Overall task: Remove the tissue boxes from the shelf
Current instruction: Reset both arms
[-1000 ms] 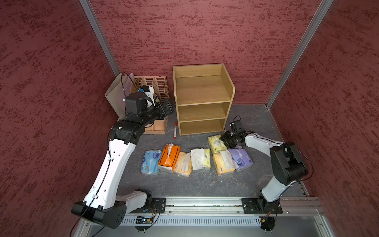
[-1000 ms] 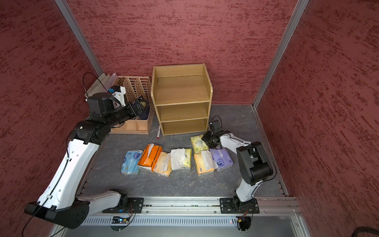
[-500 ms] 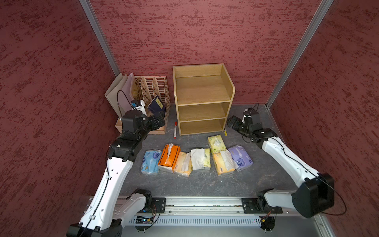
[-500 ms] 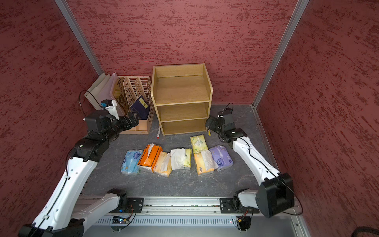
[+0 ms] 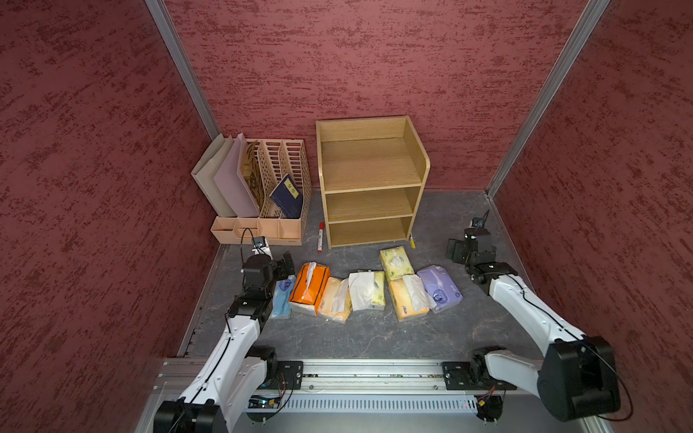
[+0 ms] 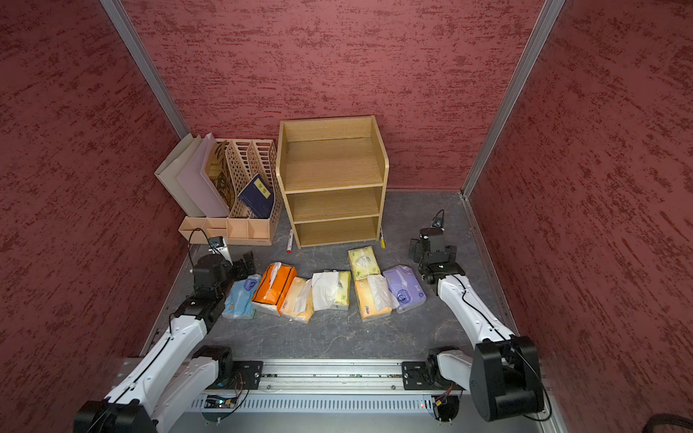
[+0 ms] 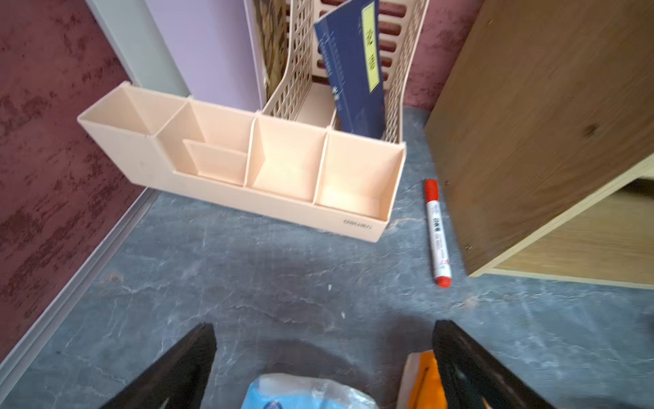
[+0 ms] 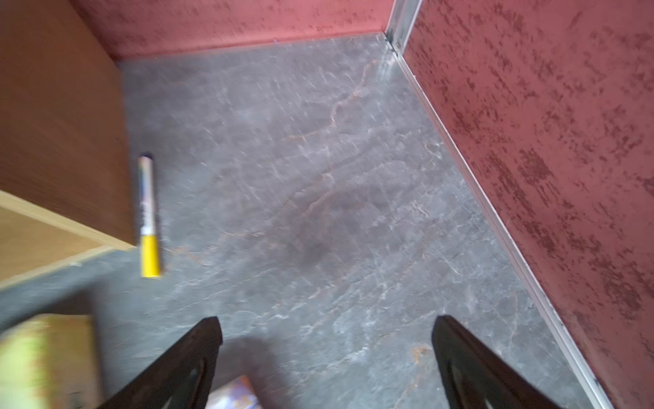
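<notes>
Pastel tissue boxes (image 5: 309,286) long axes toward shelf (image 5: 369,172) | left claw (image 7: 323,327), right claw (image 8: 325,321) spread, empty

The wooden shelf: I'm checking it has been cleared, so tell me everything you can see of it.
The shelf is a small light oak-look unit, upright on the grey tabletop near the red back wall. It has three tiers, a solid back and raised side panels around the top one. All tiers look bare. A red marker lies by one bottom front corner, a yellow marker by the other; contact unclear. The tissue boxes lie in front, apart from it.
</notes>
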Controlling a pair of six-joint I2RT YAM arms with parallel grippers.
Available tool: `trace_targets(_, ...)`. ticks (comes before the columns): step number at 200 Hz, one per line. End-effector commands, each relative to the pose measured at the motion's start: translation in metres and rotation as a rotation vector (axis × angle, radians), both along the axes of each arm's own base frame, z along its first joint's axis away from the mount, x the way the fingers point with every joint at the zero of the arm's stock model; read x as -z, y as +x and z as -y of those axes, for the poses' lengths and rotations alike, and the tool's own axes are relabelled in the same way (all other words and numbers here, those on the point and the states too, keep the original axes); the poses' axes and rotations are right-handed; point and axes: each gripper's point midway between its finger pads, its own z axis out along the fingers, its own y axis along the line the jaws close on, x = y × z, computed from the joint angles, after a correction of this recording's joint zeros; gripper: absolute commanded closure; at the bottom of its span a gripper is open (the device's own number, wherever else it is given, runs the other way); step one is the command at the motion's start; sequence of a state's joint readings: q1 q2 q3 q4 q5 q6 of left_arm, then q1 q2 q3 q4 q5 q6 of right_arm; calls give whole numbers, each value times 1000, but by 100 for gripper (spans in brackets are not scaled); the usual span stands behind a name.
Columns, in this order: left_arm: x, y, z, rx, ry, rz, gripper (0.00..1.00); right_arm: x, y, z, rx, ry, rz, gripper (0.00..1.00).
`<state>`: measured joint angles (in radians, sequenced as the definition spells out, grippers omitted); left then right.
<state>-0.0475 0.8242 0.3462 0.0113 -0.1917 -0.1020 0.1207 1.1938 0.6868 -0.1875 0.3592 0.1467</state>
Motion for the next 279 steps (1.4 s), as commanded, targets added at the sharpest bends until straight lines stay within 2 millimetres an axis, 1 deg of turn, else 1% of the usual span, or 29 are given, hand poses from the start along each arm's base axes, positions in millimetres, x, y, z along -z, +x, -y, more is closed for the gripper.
trace_targets(1, -37, 9, -3, 7, 37, 220, 0, -30, 22, 3, -2, -12, 201, 2)
trace_targets(28, -28, 7, -2, 21, 42, 257, 0, -33, 25, -3, -41, 4, 337, 2)
trace_targets(44, -16, 9, -4, 18, 54, 246, 0, -22, 25, -1, -35, -12, 359, 1)
trace_targets(47, -19, 11, -4, 19, 56, 265, 0, -20, 25, 0, -29, -14, 362, 2)
trace_targets(60, -13, 14, -4, 25, 70, 268, 0, -15, 26, 3, -9, -22, 383, 2)
trace_targets(77, -14, 21, -6, 13, 75, 286, 0, -9, 27, 4, -6, -31, 409, 2)
trace_targets(95, -14, 30, -4, 32, 69, 296, 0, -5, 31, 2, -21, -38, 423, 2)
trace_targets(105, -14, 33, -3, 45, 70, 301, 0, -7, 33, 3, -25, -52, 435, 2)
trace_targets(120, -14, 36, -6, 34, 65, 308, 0, -9, 35, 2, -51, -60, 485, 2)
trace_targets(128, -13, 38, -7, 37, 59, 308, 0, -1, 37, 1, -64, -46, 471, 2)
trace_targets(133, -14, 40, -6, 43, 52, 308, 0, -1, 39, 0, -72, -43, 486, 1)
trace_targets(136, -13, 41, -5, 49, 50, 306, 0, 5, 40, -1, -82, -43, 477, 2)
trace_targets(142, -13, 43, -5, 55, 46, 304, 0, 11, 42, -6, -112, -38, 445, 1)
trace_targets(156, -13, 48, -3, 70, 40, 311, 0, 11, 46, -12, -150, -32, 447, 2)
trace_targets(164, -14, 51, -3, 76, 37, 317, 0, 20, 44, -13, -165, -26, 441, 2)
trace_targets(171, -13, 54, -3, 77, 34, 317, 0, 18, 44, -12, -156, -33, 483, 2)
trace_targets(179, -13, 58, -3, 81, 31, 318, 0, 23, 43, -11, -154, -25, 445, 2)
trace_targets(191, -10, 62, -3, 88, 23, 319, 0, 20, 46, -11, -154, -26, 459, 1)
trace_targets(200, -9, 64, -2, 91, 17, 326, 0, 24, 46, -11, -151, -22, 436, 2)
trace_targets(210, -7, 66, -3, 87, 15, 325, 0, 23, 50, -8, -137, -24, 434, 2)
trace_targets(227, -4, 69, -3, 91, 23, 317, 0, 23, 49, -8, -138, -25, 434, 2)
trace_targets(236, -8, 69, -1, 105, 18, 322, 0, 23, 49, -9, -139, -23, 431, 2)
trace_targets(256, -26, 61, 10, 175, 23, 339, 0, 23, 49, -8, -138, -24, 434, 2)
trace_targets(267, -27, 55, 10, 175, 24, 311, 0, 24, 49, -8, -138, -24, 431, 2)
trace_targets(279, -19, 49, 13, 211, 80, 271, 0, 23, 49, -8, -139, -23, 432, 2)
